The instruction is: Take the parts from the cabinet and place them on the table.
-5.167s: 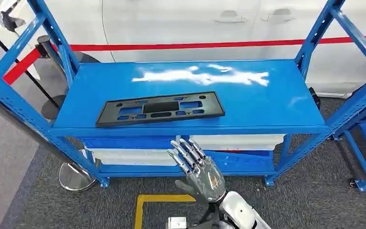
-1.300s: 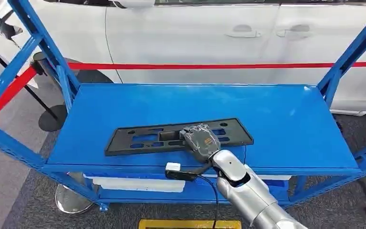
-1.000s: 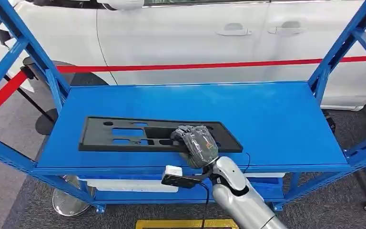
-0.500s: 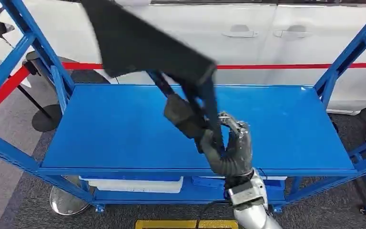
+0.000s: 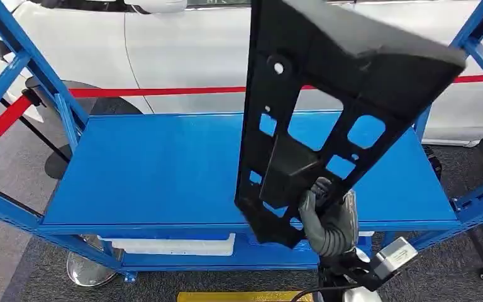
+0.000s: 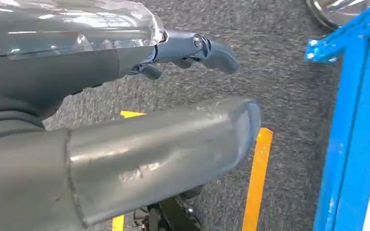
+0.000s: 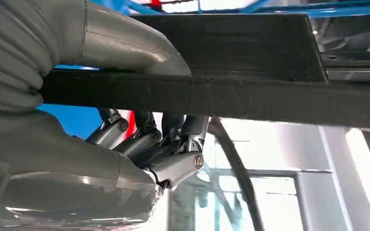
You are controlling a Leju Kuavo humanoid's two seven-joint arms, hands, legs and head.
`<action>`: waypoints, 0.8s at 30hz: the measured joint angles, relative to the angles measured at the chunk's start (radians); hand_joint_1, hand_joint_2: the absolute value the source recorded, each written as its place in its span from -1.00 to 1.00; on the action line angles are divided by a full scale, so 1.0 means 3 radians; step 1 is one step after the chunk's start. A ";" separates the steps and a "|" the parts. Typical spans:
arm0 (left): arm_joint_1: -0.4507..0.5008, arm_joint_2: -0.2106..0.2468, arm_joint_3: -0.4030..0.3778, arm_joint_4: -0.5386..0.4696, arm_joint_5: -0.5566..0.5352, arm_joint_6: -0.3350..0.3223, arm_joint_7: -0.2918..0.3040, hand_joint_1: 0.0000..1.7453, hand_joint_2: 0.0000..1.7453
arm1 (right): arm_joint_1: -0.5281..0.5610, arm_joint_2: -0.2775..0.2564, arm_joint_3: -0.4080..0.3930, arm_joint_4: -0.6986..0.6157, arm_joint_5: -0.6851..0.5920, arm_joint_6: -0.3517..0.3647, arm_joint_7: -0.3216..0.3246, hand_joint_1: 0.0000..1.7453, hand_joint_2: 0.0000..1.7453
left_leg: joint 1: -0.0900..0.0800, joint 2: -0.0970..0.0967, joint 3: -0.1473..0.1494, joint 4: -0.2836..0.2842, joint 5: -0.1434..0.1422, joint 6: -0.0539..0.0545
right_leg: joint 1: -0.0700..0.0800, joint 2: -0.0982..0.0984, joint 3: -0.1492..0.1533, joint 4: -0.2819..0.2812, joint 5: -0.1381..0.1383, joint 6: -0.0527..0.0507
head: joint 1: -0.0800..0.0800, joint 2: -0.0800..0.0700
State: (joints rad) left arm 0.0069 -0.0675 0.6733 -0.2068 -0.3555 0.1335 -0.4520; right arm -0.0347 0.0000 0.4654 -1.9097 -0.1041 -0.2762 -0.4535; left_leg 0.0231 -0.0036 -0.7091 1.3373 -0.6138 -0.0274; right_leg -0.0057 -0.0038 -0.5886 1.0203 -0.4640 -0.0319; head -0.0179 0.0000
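While right hand (image 5: 331,217) grips upright black part (image 5: 314,119), left hand (image 6: 125,144) hangs over floor, grasp unclear.

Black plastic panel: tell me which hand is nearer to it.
Right. The right hand grips the black plastic panel at its lower edge; the left hand hangs low over the carpet beside the blue rack.

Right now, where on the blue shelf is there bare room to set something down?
The shelf top is bare from its left posts across to the black panel, which the right hand holds upright over the right half. A bare strip shows by the right post. The panel hides part of the surface behind it.
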 joint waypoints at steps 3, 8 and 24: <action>-0.0002 -0.0001 0.0022 0.0000 0.0000 0.0014 0.0000 -1.00 -1.00 | 0.0112 -0.0008 -0.0041 0.0010 0.0002 0.0015 -0.0017 1.00 1.00 | -0.0008 0.0000 0.0277 -0.0581 0.0363 0.0044 | 0.0017 0.0015 0.0018 0.0013 -0.0015 -0.0001 | 0.0001 0.0000; -0.0020 0.0001 0.0042 0.0000 0.0000 0.0022 0.0001 -1.00 -1.00 | 0.0173 -0.0009 -0.0081 0.0010 0.0010 0.0020 -0.0015 1.00 1.00 | -0.0061 -0.0003 0.0486 -0.1029 0.0468 0.0107 | 0.0016 0.0022 0.0020 0.0013 -0.0016 0.0067 | 0.0005 0.0000; 0.0003 -0.0032 0.0087 0.0000 -0.0112 -0.0053 -0.0064 -1.00 -1.00 | 0.0682 -0.0008 -0.0265 -0.0005 0.0113 0.0185 -0.0181 1.00 1.00 | -0.0030 -0.0015 0.0501 -0.1058 0.0512 0.0062 | -0.0012 0.0021 0.0023 0.0039 -0.0023 0.0101 | 0.0038 0.0000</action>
State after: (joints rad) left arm 0.0078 -0.0771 0.6992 -0.2068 -0.3891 0.1175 -0.4711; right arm 0.1700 -0.0023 0.3860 -1.9112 -0.0702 -0.2209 -0.5078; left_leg 0.0140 -0.0082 -0.5590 1.0199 -0.4601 -0.0088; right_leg -0.0093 0.0025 -0.5818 1.0320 -0.4709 -0.0016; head -0.0065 0.0000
